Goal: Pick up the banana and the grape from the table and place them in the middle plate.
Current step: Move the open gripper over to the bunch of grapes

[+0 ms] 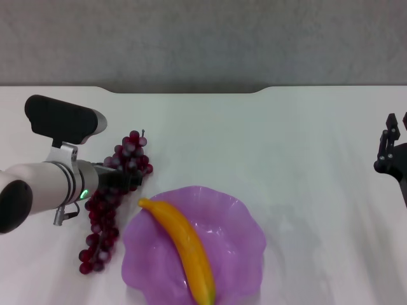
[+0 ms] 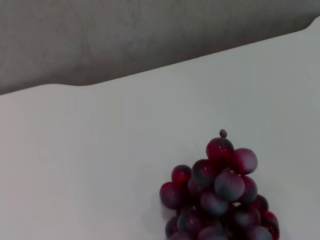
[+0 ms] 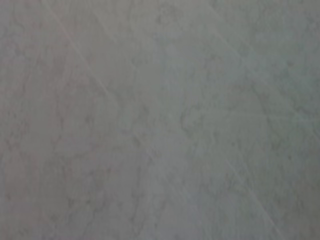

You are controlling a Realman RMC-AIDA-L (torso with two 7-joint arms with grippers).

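Observation:
The banana [image 1: 184, 248] lies diagonally in the purple middle plate [image 1: 241, 235] at the front centre of the white table [image 1: 267, 140]. The grape bunch [image 1: 105, 216] lies on the table just left of the plate, running from far to near. My left gripper [image 1: 119, 180] reaches in from the left and sits at the upper middle of the bunch, touching it. The left wrist view shows the far end of the grape bunch [image 2: 220, 195] with its stem tip, on the table [image 2: 100, 160]. My right gripper [image 1: 389, 152] is parked at the right edge, away from everything.
The table's notched far edge [image 1: 184, 92] meets a grey wall. The right wrist view shows only a grey mottled surface [image 3: 160, 120].

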